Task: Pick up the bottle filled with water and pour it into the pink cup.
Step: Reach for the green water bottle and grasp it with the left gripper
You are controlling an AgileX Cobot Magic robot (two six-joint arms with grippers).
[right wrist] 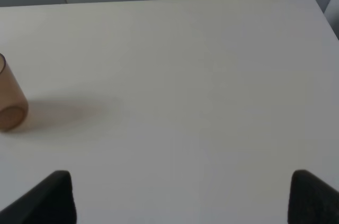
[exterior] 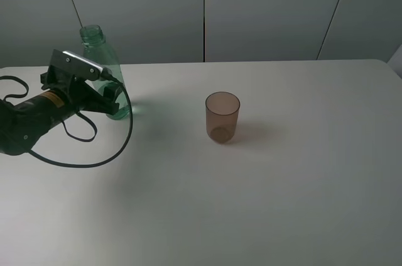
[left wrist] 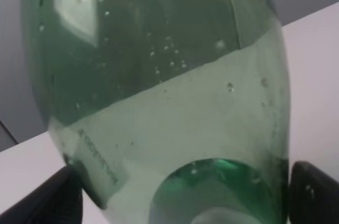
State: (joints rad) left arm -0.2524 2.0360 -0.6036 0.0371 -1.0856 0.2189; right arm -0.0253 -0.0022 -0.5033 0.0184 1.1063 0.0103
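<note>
Closing L gripper [left wrist: 183,195] on bottle [exterior: 108,65] low on body, under water line: squeeze evenly, avoid crushing plastic, lift straight, hold open neck up till over pink cup [exterior: 222,115]. Finding bottle upright on table [exterior: 282,184] at approx 9 o'clock from cup, well apart. Straddling it w/ L jaws, one each side, edges right at plastic; can't tell whether clamped or merely touching. R gripper [right wrist: 180,197]: spread wide, nothing between.

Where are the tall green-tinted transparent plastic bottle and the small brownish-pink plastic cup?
tall green-tinted transparent plastic bottle [exterior: 108,57]: exterior high view, on its shoulder below the neck.
small brownish-pink plastic cup [exterior: 222,118]: exterior high view, on its side wall.
</note>
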